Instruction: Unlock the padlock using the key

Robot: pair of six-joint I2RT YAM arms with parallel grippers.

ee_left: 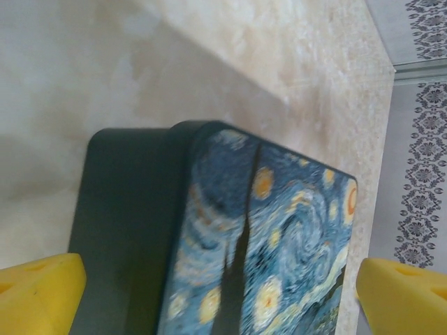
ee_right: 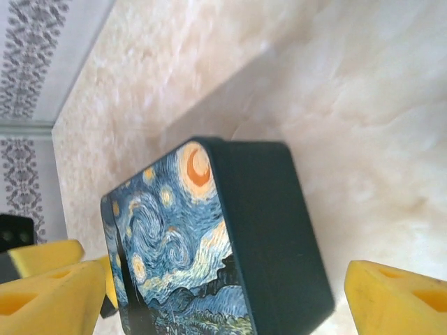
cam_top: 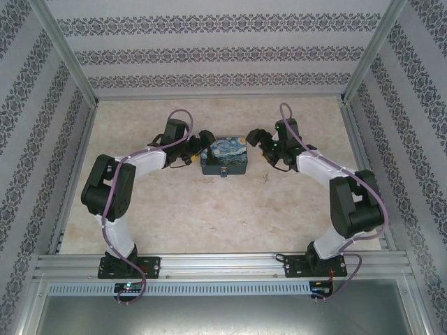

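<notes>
The blue-and-yellow swirl-painted box (cam_top: 223, 155) lies in the middle of the table. A tiny blue padlock (cam_top: 224, 172) hangs at the middle of its front wall. I cannot make out the key. My left gripper (cam_top: 200, 148) stands open at the box's left end. In the left wrist view its yellow pads (ee_left: 38, 293) sit wide apart either side of the box (ee_left: 265, 237), apart from it. My right gripper (cam_top: 258, 146) is open at the box's right end. Its pads (ee_right: 398, 300) also stand clear of the box (ee_right: 209, 258).
The marble-patterned tabletop (cam_top: 209, 216) is walled by patterned panels on three sides, with a metal rail (cam_top: 223, 265) at the near edge. A yellow pad of the left gripper (ee_right: 42, 255) shows beyond the box in the right wrist view.
</notes>
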